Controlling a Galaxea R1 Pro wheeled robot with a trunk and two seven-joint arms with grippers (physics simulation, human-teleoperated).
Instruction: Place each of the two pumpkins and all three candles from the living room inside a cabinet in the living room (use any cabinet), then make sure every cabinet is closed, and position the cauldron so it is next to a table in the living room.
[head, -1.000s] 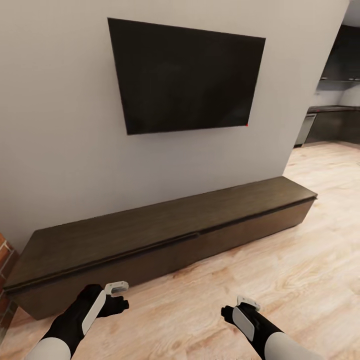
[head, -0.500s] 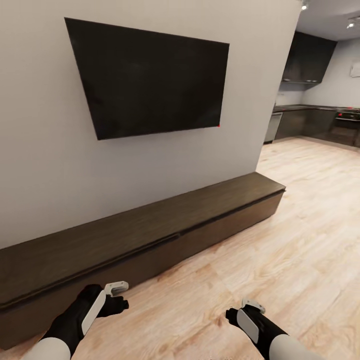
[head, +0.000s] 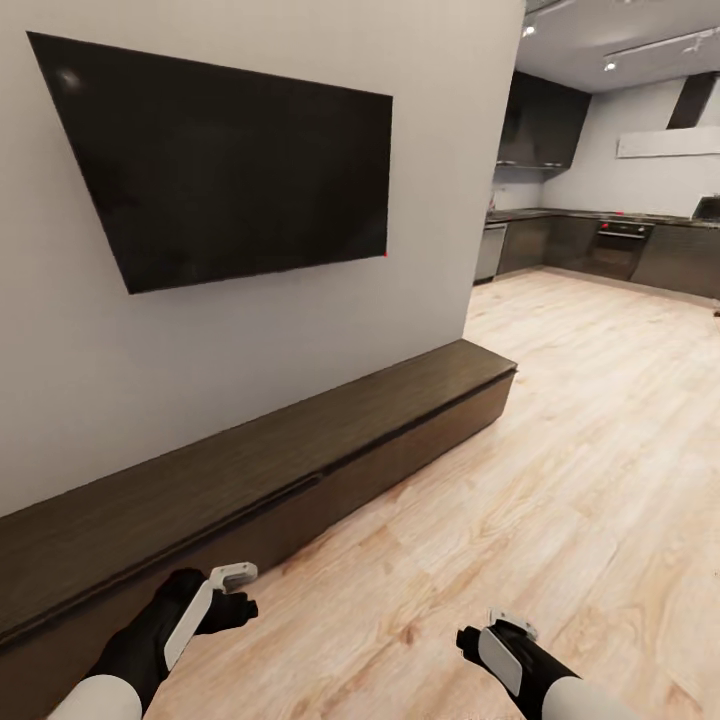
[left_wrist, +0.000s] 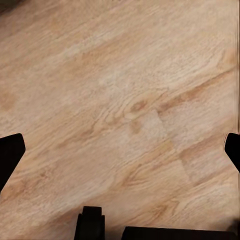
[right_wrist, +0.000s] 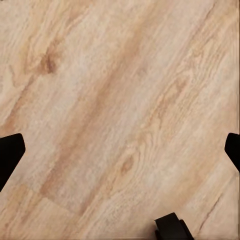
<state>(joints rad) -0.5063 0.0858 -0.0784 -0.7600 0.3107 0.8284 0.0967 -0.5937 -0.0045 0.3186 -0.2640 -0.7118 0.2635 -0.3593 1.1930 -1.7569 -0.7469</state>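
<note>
1. Black-gloved and white-cuffed, your left gripper (head: 232, 590) hangs low over the floor, just in front of the cabinet; in the left wrist view its fingertips (left_wrist: 11, 155) sit at opposite edges with bare planks between them, so it is spread wide and holds nothing.
2. Your right gripper (head: 500, 630) hangs over open floor, well apart from the cabinet; the right wrist view shows its fingertips (right_wrist: 10, 152) equally far apart and empty.
3. Under both hands you have the floor (head: 560, 470): pale, knotty wood planks with a warm grain.
4. Next comes the cabinet (head: 250, 470), a long, low dark-brown wooden unit set against the wall, running from near your left arm away to the wall's end. Its fronts look flush, with a thin seam below the top.
5. Above it you see a large black screen (head: 230, 170) mounted on the light grey wall (head: 250, 340).
6. Farthest off, past the wall's end, a kitchen (head: 600, 240) with dark cabinets and ceiling spotlights.
</note>
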